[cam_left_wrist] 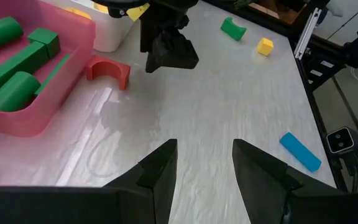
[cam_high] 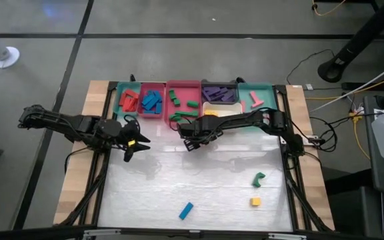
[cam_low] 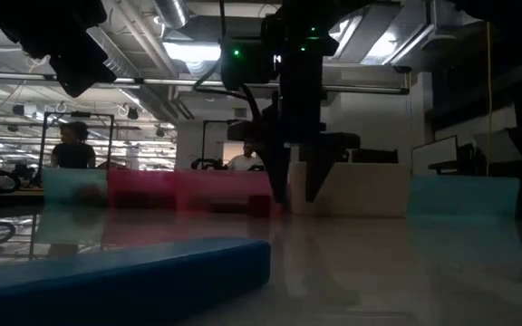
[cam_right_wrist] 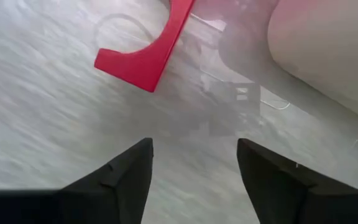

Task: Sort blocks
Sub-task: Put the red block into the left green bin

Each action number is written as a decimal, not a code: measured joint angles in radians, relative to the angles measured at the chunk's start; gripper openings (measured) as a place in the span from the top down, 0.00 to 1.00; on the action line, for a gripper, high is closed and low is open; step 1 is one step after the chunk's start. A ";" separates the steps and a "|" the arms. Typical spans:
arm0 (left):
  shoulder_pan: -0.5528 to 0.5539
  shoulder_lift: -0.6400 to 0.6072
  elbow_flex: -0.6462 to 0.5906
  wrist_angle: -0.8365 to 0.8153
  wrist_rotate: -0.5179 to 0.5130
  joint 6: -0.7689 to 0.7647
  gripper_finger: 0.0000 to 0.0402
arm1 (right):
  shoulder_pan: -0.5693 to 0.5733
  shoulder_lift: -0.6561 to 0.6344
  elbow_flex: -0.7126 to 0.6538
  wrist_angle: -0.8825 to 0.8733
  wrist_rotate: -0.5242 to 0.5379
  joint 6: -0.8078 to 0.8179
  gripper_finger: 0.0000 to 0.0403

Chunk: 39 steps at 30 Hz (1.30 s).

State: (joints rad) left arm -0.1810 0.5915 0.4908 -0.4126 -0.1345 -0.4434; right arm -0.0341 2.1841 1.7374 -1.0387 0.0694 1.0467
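Observation:
A red arch-shaped block (cam_left_wrist: pixel 107 68) lies flat on the table beside the pink tray (cam_left_wrist: pixel 23 118), which holds green blocks (cam_left_wrist: pixel 17 68). My right gripper (cam_left_wrist: pixel 166 53) points down just beside the arch, open, with nothing between its fingers (cam_right_wrist: pixel 194 180); the arch (cam_right_wrist: pixel 145 53) lies ahead of the fingertips. My left gripper (cam_high: pixel 135 142) waits open at the table's left, above the surface. Loose on the table are a green block (cam_high: pixel 259 179), a yellow block (cam_high: pixel 255 201) and a blue block (cam_high: pixel 186 211).
Trays line the far edge: red blocks in a teal tray, blue blocks in a pink tray, purple blocks in a black tray (cam_high: pixel 219 93), a white tray (cam_high: pixel 213 110) and a pink block (cam_high: pixel 254 100). The table's middle and near part hold only the loose blocks.

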 joint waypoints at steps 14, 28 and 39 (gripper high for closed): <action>0.000 0.000 0.000 0.000 0.000 -0.007 0.64 | 0.000 0.000 0.000 0.193 -0.084 0.185 0.43; 0.000 0.000 0.000 0.000 0.000 -0.027 0.64 | -0.042 0.000 0.000 0.205 0.056 0.345 0.43; 0.000 0.000 0.000 0.000 0.000 -0.021 0.64 | -0.072 0.020 0.005 0.224 0.050 0.363 0.47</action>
State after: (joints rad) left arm -0.1810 0.5919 0.4908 -0.4123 -0.1345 -0.4648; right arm -0.1062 2.2039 1.7429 -0.8143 0.1198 1.4097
